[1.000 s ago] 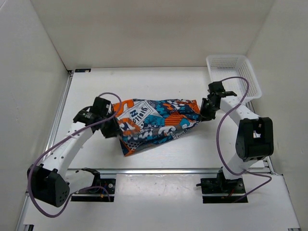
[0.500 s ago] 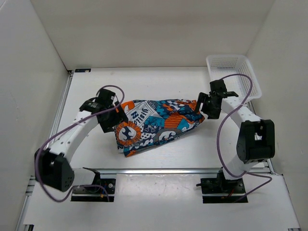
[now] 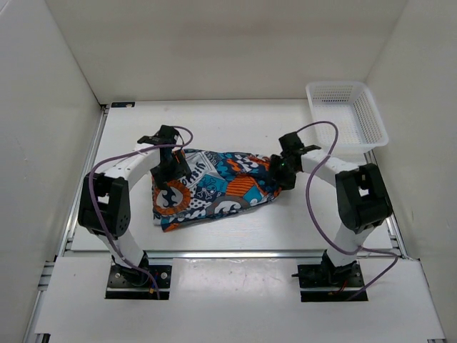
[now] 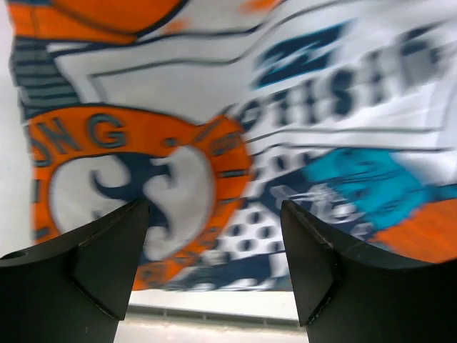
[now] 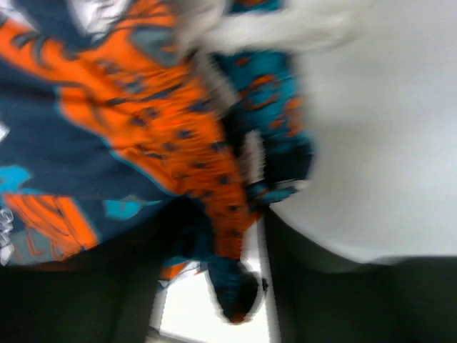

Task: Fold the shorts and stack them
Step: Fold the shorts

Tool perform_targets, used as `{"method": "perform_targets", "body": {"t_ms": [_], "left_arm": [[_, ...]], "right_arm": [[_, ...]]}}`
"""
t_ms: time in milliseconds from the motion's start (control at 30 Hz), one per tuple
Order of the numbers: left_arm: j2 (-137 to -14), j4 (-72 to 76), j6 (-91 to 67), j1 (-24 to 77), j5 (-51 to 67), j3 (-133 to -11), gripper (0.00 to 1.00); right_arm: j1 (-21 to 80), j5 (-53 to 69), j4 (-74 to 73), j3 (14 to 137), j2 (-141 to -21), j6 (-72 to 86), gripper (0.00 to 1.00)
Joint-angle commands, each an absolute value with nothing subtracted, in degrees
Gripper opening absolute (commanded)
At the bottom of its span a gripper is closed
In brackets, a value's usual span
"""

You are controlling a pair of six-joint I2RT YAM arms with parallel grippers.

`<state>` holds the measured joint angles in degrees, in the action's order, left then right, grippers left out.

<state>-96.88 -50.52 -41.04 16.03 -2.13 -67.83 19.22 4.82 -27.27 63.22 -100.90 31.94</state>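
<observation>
The shorts (image 3: 221, 187), printed in orange, turquoise, navy and white, lie in a long bunched strip across the middle of the table. My left gripper (image 3: 171, 170) is over their left end. In the left wrist view it (image 4: 214, 214) is wide open, with the shorts (image 4: 178, 107) just beyond its fingers (image 4: 93, 271) and nothing between them. My right gripper (image 3: 283, 175) is at the right end. In the blurred right wrist view it (image 5: 214, 275) is partly open around a fold of the shorts (image 5: 143, 121), which hangs between its fingers.
A white mesh basket (image 3: 378, 127) stands at the back right corner of the table. White walls close in the table on the left, back and right. A metal rail runs along the near edge.
My right gripper has moved left, towards my left one. The shorts have shifted slightly left. My left gripper is still over the shorts' left end.
</observation>
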Motion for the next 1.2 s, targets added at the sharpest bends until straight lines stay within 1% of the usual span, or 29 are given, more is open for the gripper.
{"method": "perform_targets", "body": {"t_ms": [0, 67, 167, 267, 300, 367, 400, 433, 467, 500, 533, 633, 667, 700, 733, 833, 900, 933, 1033, 1067, 1133, 1167], "left_arm": [[-95.62, -49.48, -38.32, 14.85, -3.78, -71.63, 0.85], [-95.62, -50.0, -36.75, 14.33, -3.78, -73.21, 0.85], [-96.15, -50.53, -36.21, 13.8, -3.78, -73.83, 0.85], [-96.15, -50.54, -36.21, 13.8, -3.78, -74.35, 0.85], [-96.15, -50.54, -36.21, 13.8, -3.78, -74.36, 0.85], [-96.15, -50.54, -36.21, 13.8, -3.78, -74.36, 0.85], [-96.15, -50.54, -35.69, 13.8, -3.78, -74.36, 0.85], [-96.15, -50.54, -35.68, 13.8, -3.78, -74.36, 0.85], [-96.15, -50.54, -35.68, 13.8, -3.78, -74.36, 0.85], [-96.15, -50.54, -35.68, 13.8, -3.78, -74.36, 0.85], [-95.54, -50.54, -35.68, 13.8, -3.78, -74.36, 0.85], [-95.01, -51.06, -35.16, 13.27, -3.78, -74.36, 0.85], [-95.01, -51.06, -35.16, 13.27, -3.78, -74.36, 0.85], [-95.01, -51.06, -35.16, 13.27, -3.78, -74.36, 0.85], [-95.01, -51.06, -35.16, 13.27, -3.78, -74.36, 0.85], [-95.01, -51.06, -35.16, 13.27, -3.78, -74.36, 0.85], [-95.01, -51.06, -35.16, 13.27, -3.78, -74.36, 0.85], [-95.01, -51.06, -35.16, 13.27, -3.78, -74.36, 0.85], [-95.01, -51.06, -35.16, 13.27, -3.78, -74.36, 0.85], [-95.01, -51.06, -35.16, 13.27, -3.78, -74.36, 0.85], [-95.01, -51.06, -35.16, 13.27, -3.78, -74.36, 0.85], [-95.01, -51.06, -35.16, 13.27, -3.78, -74.36, 0.85]], "right_arm": [[23.89, 7.73, -26.71, 61.79, -95.02, 35.95, 0.68], [25.13, 3.97, -29.52, 62.48, -91.95, 35.95, 0.83], [25.14, -0.17, -32.61, 62.49, -88.96, 35.08, 0.83], [25.14, -0.18, -33.13, 61.7, -88.42, 34.54, 0.68], [25.14, -0.18, -33.13, 61.18, -89.11, 34.54, 0.55], [25.14, 1.04, -32.44, 61.17, -90.26, 34.54, 0.4], [25.14, 1.05, -32.43, 61.17, -91.05, 34.54, 0.23], [25.14, 1.58, -31.91, 61.87, -91.05, 34.54, 0.17], [25.14, 1.58, -31.9, 62.75, -91.05, 33.84, 0.15], [25.14, 0.89, -31.9, 63.62, -91.05, 33.32, 0.15], [25.14, -0.25, -33.12, 64.68, -91.05, 32.7, 0.21], [25.14, -3.85, -35.24, 66.27, -90.18, 31.9, 0.52], [25.14, -5.87, -35.85, 66.27, -90.18, 31.9, 0.58], [25.14, -6.5, -35.86, 65.14, -89.57, 31.9, 0.61], [25.14, -6.5, -35.86, 64.52, -89.56, 31.9, 0.67], [25.14, -3.97, -33.93, 62.15, -90.96, 32.51, 0.67], [25.14, -1.77, -31.48, 60.91, -92.72, 33.3, 0.64], [25.14, -0.71, -30.68, 60.21, -92.72, 34.09, 0.62], [25.14, 3.16, -28.75, 60.21, -93.43, 34.71, 0.34], [25.14, 3.86, -28.74, 60.21, -93.43, 34.72, 0.16], [25.14, 3.87, -28.74, 61.78, -93.43, 33.85, 0.03], [25.14, 3.87, -29.44, 62.57, -92.82, 32.88, 0.0]]}}
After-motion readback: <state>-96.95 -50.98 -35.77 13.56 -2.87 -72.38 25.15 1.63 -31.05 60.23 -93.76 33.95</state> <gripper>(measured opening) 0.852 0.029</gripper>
